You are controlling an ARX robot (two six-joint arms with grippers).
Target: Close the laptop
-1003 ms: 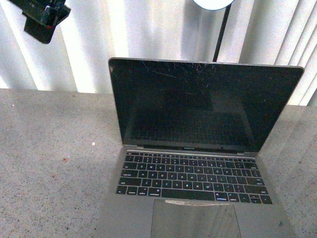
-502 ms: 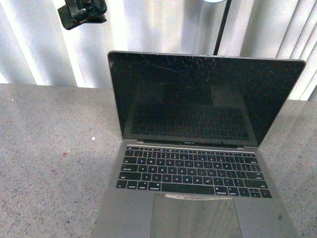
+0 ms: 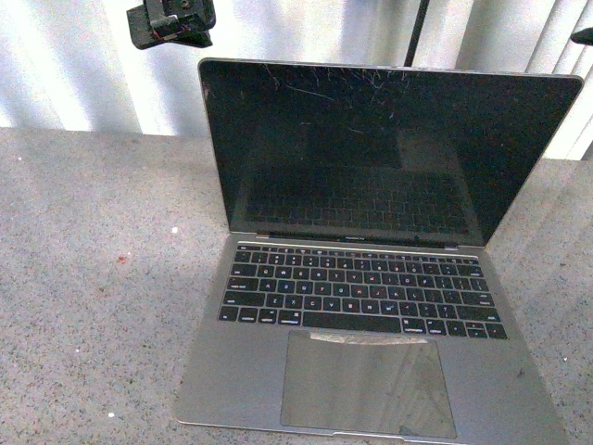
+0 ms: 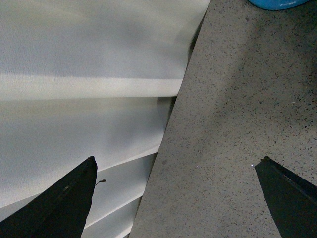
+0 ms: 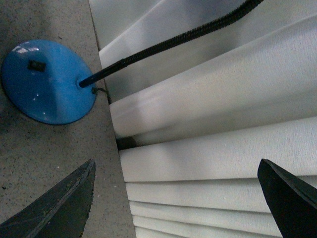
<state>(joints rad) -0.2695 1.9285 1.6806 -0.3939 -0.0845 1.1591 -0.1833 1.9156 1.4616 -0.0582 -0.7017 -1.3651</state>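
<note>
The silver-grey laptop (image 3: 232, 371) stands open on the speckled grey table (image 3: 93, 278), with its scratched black screen (image 3: 371, 158) upright, black keys (image 3: 357, 292) and large trackpad (image 3: 366, 380). My left gripper (image 3: 171, 23) hangs above and behind the lid's top left corner, apart from it. In the left wrist view it (image 4: 176, 198) is open and empty over the table's back edge. My right gripper (image 5: 176, 198) is open and empty, facing the white curtain. A dark bit at the front view's right edge (image 3: 584, 35) may be it.
White curtain folds (image 3: 74, 65) hang behind the table. A blue lamp base (image 5: 47, 82) with a black gooseneck (image 5: 188, 32) sits at the table's back edge behind the laptop. The stem (image 3: 417, 32) shows above the lid.
My left gripper has moved right, nearer the lid's top left corner. The front view now shows more of the laptop's front. A dark bit has entered at the upper right edge.
</note>
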